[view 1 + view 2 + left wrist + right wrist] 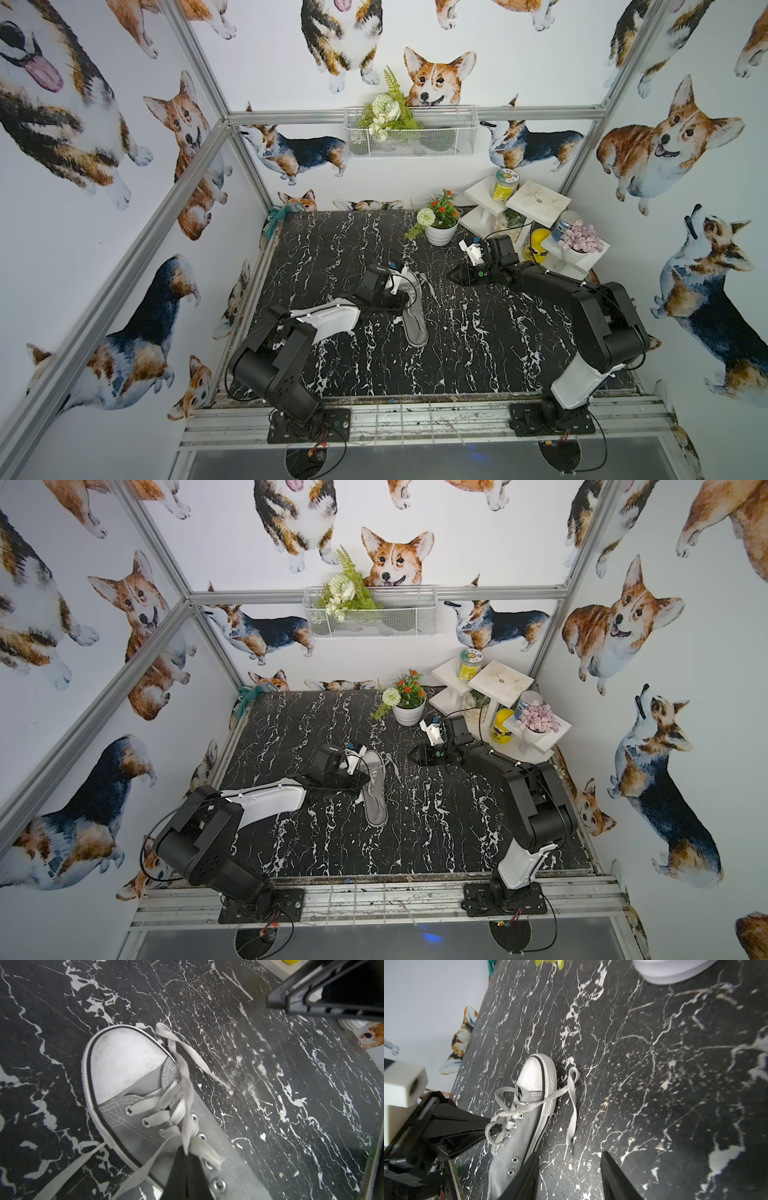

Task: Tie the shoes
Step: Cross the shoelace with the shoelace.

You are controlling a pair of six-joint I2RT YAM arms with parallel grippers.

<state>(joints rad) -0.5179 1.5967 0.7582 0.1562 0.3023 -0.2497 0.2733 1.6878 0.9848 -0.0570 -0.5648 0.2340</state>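
- Left wrist view: the left hand (pixel 185 1152) has its fingers pressed together on a white lace (pixel 188 1126) over the eyelets of the grey shoe (pixel 128 1064). In the right wrist view a loop of that lace sits around its tip.
- The right hand (pixel 570 1152) has its fingers apart and holds nothing. It hangs over the table (pixel 457 353), near the toe on the shoe's right side, and touches neither shoe nor lace.
- In both top views the shoe stands on its sole near the middle of the table, closer to the left arm. Its white toe cap points toward the back wall and its heel toward the arm bases.
- A loose lace end (pixel 207 1069) trails off beside the toe onto the table, toward the right hand. Two more strands run from the left hand across the shoe's other side.
- The table is black with white marble veins, scuffed and flecked with pale specks.
- At the back of the table stands a white pot of orange and white flowers (pixel 441 226).
- A white tiered stand (pixel 538 198) fills the back right corner. It carries a jar (pixel 505 185), a yellow tub (pixel 536 245) and a pot of pale purple flowers (pixel 579 243).
- A teal cloth (pixel 276 216) is bunched at the back left corner.
- The walls (pixel 673 137) are white with corgi prints, set in aluminium bars (pixel 291 118).
- A white wire basket (pixel 436 143) hangs on the back bar and holds green and white flowers (pixel 384 112).
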